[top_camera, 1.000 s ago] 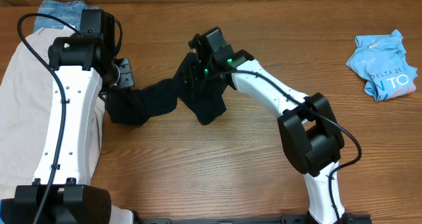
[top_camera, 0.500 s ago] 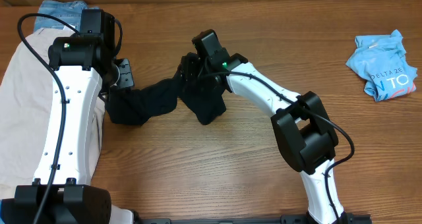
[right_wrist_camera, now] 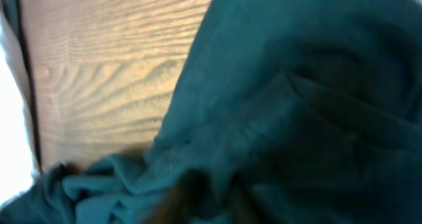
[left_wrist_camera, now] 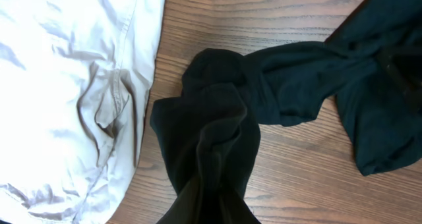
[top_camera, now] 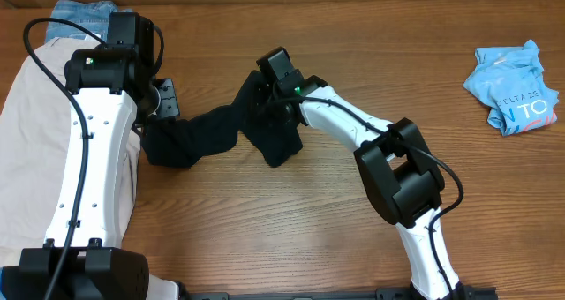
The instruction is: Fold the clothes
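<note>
The black T-shirt lies bunched in a rope-like strip across the wooden table, strung between both grippers. My left gripper is shut on its left end. In the left wrist view the black T-shirt gathers into a tight twist that runs down into the jaws, and the fingertips show on either side of it. My right gripper sits on the shirt's right-hand bunch. In the right wrist view the cloth fills the right and lower part of the frame, and the right gripper is closing on it.
Beige shorts are spread out at the far left under the left arm, and their edge lies beside the black shirt. Blue denim lies at the back left. A crumpled light-blue printed tee sits at the far right.
My right gripper has come down onto the shirt's bunch, and its jaws are closing on the cloth. The left arm and its grip have not moved.
</note>
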